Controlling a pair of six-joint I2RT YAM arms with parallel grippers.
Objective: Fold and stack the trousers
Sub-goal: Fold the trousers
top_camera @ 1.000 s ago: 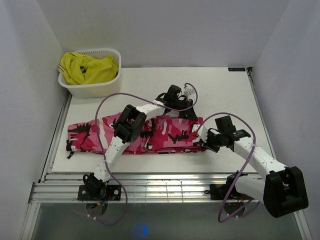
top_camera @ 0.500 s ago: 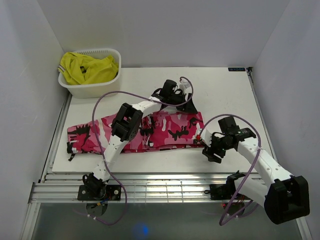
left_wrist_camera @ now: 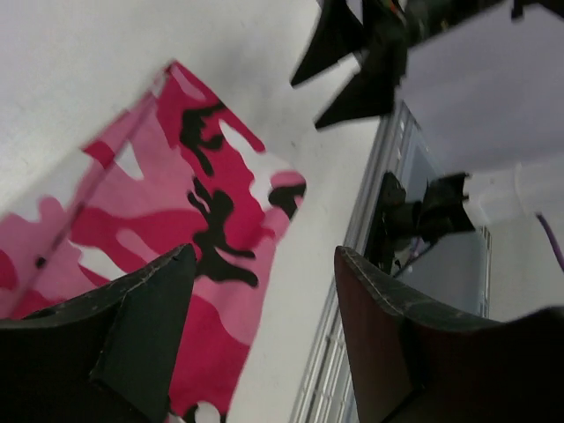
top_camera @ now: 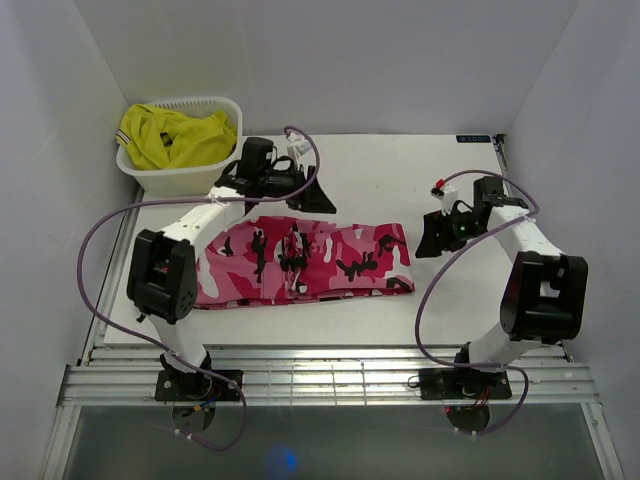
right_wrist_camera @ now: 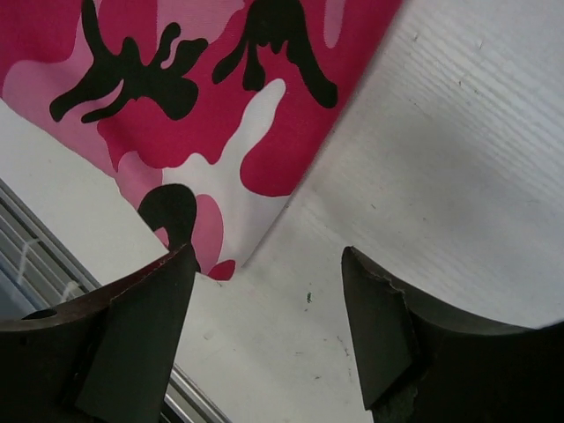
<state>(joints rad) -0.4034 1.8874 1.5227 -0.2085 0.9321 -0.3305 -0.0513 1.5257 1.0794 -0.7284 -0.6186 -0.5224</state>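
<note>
— So, where do the 2 hands stand?

— Both are empty. The left gripper [top_camera: 310, 198] has its fingers spread with nothing between them, and so does the right gripper [top_camera: 436, 238].

— And outward from them?

— The left one hovers just past the far long edge of the trousers [top_camera: 310, 262], somewhat right of their middle. The right one sits just beside their right short end, a little toward the far side. Its wrist view shows that end's near corner lying ahead of the spread fingers.

— How do the trousers lie?

— Flat on the table [top_camera: 400, 170], already doubled into a band. Its long axis runs left to right, roughly parallel to the near edge. The left short end is well apart from both grippers, though the left arm is the closer 1.

— Which hand goes first, then?

— I judge the right. If the next fold halves the length, the right end must travel left along that axis, and that gripper is already next to it. The basket [top_camera: 180, 182] with the yellow garment [top_camera: 175, 135] stands at the far left, clear of that path.
</note>
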